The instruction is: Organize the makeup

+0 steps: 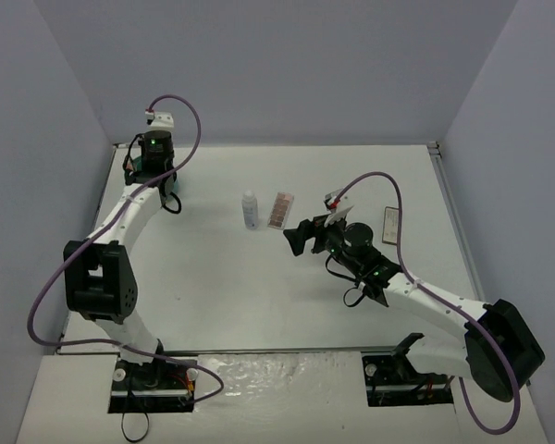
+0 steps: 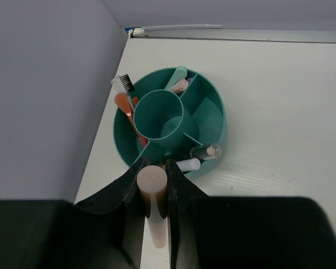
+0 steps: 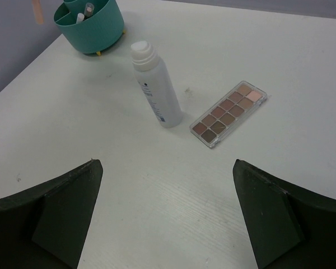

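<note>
While the right end effector (image 3: 168,213) hangs nearest me with its jaws spread wide and nothing between them, I'd leave it parked, since the step in hand belongs to the other arm. Just past those open jaws the white bottle (image 3: 157,89) stands upright on the desk (image 3: 302,67). The pinkish-brown palette (image 3: 228,112) lies flat just beside the bottle, not touching it. The small dark-framed compact (image 1: 389,225) sits off to the right of that arm, well apart from both. All three are yet to be put away. Farthest out, in the far left corner, the left end effector (image 2: 155,168) is clamped on a pale pink stick (image 2: 152,185), whose round end shows between the fingertips. It sits right at the near rim of the teal tub (image 2: 223,120), where several sticks and a brush stand in the outer compartments around the central cup (image 3: 78,4). To do this well, I'd nudge forward until the stick's end is plainly inside a compartment rather than over the rim. I judge the right-hand pocket the closest free space. I'd keep the stick close to upright, lower it past the rim before letting go, and open only slightly so it doesn't tip out or knock the clear tube (image 2: 204,151) leaning at the near edge.
</note>
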You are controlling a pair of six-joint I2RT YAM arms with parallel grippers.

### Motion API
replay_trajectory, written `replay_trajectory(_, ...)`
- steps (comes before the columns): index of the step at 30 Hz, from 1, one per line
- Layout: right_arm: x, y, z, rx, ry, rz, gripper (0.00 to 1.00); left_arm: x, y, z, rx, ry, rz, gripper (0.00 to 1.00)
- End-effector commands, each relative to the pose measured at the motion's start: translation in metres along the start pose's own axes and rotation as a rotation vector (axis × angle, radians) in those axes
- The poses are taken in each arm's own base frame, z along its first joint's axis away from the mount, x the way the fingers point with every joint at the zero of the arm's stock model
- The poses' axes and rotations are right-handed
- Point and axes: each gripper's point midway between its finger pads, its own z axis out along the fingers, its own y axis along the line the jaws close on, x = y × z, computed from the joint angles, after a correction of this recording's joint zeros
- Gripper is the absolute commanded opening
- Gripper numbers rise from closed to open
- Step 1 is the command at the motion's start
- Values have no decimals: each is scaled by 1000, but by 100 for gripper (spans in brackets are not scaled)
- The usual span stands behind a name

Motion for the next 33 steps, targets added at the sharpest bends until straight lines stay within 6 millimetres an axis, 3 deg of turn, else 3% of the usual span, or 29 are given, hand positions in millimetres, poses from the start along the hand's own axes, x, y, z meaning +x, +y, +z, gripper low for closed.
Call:
replay_trajectory(1,-24,11,6,-53,-90,-4,100,-80,29,10,-61,-251,-14,0)
replay_trajectory(8,-21,9,7,-55,-84,-16,100,-69,24,44,-71,-261,20,0)
replay_trajectory(14,-15,9,10,-59,-66,-20,100,-63,20,57,-59,-288,10,0)
replay_trajectory(22,-11,7,12,-53,-58,-21,100,-37,16,71,-72,-248,46,4)
replay_trajectory(25,-11,7,12,-53,-58,-19,100,-32,16,73,-73,-236,54,14)
replay_trajectory(30,-10,7,13,-59,-54,-18,100,-24,15,74,-71,-216,68,17)
replay_trajectory(33,-10,7,13,-59,-54,-18,100,-21,18,74,-76,-209,70,28)
